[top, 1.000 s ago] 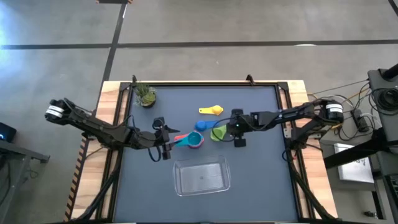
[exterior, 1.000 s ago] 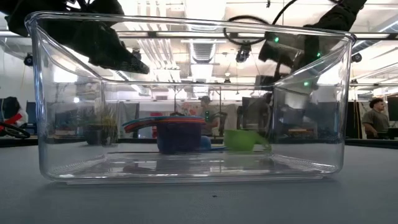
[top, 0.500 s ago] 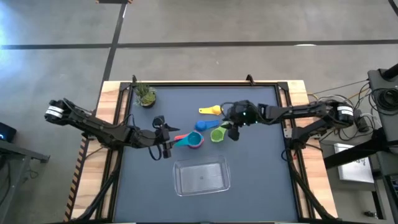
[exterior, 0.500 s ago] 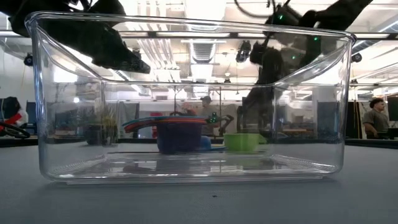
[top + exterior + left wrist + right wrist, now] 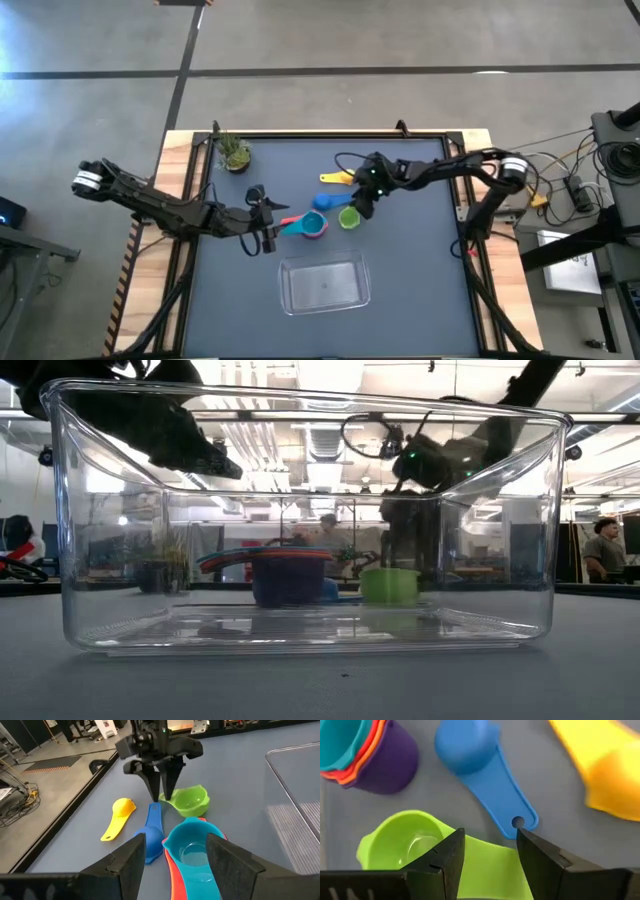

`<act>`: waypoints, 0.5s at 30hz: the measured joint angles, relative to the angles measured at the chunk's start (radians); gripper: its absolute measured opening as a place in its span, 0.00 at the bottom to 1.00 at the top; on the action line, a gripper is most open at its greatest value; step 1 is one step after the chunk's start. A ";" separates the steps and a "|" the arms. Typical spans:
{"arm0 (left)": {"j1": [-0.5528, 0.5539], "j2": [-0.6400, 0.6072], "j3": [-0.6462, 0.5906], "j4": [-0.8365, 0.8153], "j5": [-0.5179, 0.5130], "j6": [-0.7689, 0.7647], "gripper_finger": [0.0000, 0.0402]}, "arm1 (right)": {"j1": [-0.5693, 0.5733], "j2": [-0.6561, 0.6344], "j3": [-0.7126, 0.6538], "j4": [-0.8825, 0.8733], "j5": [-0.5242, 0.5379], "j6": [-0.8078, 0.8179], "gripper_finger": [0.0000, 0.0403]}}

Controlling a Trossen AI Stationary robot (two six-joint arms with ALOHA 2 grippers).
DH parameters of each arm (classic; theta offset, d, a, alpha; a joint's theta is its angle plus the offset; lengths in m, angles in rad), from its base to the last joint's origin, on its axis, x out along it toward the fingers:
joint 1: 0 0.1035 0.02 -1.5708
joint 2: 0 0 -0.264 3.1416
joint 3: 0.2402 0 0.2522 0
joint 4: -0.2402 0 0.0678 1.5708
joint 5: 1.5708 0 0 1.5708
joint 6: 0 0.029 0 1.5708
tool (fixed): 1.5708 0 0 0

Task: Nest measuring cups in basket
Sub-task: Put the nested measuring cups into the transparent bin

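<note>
The green cup [image 5: 349, 217] stands upright on the table, and its flat handle [image 5: 487, 865] reaches between the fingers of my open right gripper [image 5: 362, 203]. That gripper points down at the handle [image 5: 166, 801]. Next to it lie the blue cup [image 5: 470, 745] and the yellow cup [image 5: 342, 178]. A nested stack, with the teal cup [image 5: 192, 852] on top of red, orange and purple ones, stands left of the green cup. My open left gripper [image 5: 264, 226] hovers above the stack's handles. The clear basket [image 5: 284, 283] sits nearer, with nothing in it. My right gripper comes from above with a finger [image 5: 445, 855] on either side of the green cup's handle, near its free end. I cannot tell whether the fingers touch it. The cup rests level on the table.
A small potted plant [image 5: 234, 153] stands at the far left corner of the mat. The blue cup's handle end [image 5: 518, 822] lies close by the green handle. Bare mat shows on either side of the basket. People stand in the room beyond the table.
My right gripper has moved toward the table's left and far edge and has turned to point down over the green cup's handle. The green cup, tilted a second ago, now stands level on the table.
</note>
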 joint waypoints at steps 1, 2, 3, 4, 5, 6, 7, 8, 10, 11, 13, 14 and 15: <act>0.000 0.000 0.000 -0.001 0.000 0.000 0.47 | 0.000 0.019 0.014 -0.001 -0.024 0.005 0.42; 0.000 0.000 0.000 -0.004 0.000 0.000 0.47 | 0.000 0.037 0.027 0.001 -0.042 0.014 0.42; 0.000 0.000 0.000 -0.004 0.000 0.000 0.47 | 0.000 0.055 0.040 0.001 -0.055 0.019 0.42; 0.000 0.000 0.000 -0.005 0.000 -0.002 0.47 | 0.000 0.072 0.052 0.000 -0.059 0.023 0.42; 0.000 0.000 0.000 -0.006 0.000 -0.003 0.47 | 0.000 0.089 0.063 0.000 -0.060 0.026 0.42; 0.000 0.000 0.000 -0.009 0.000 -0.005 0.47 | 0.000 0.107 0.074 0.001 -0.060 0.028 0.42; 0.000 0.000 0.000 -0.010 0.000 -0.009 0.47 | 0.000 0.122 0.084 0.003 -0.065 0.030 0.41; 0.000 0.000 0.000 -0.010 0.000 -0.012 0.47 | 0.000 0.137 0.094 0.003 -0.067 0.031 0.41; 0.000 0.000 0.000 -0.011 0.000 -0.016 0.47 | 0.000 0.161 0.114 0.005 -0.072 0.031 0.40; 0.000 0.000 0.000 -0.011 0.000 -0.017 0.47 | 0.000 0.173 0.123 0.004 -0.073 0.030 0.40; 0.000 0.000 0.000 -0.011 0.001 -0.018 0.47 | -0.001 0.190 0.143 0.006 -0.088 0.029 0.39; 0.000 0.000 0.000 -0.011 0.001 -0.018 0.47 | -0.001 0.196 0.150 0.005 -0.095 0.023 0.39; 0.000 0.000 0.000 -0.011 0.002 -0.018 0.47 | -0.001 0.201 0.159 0.004 -0.104 0.019 0.38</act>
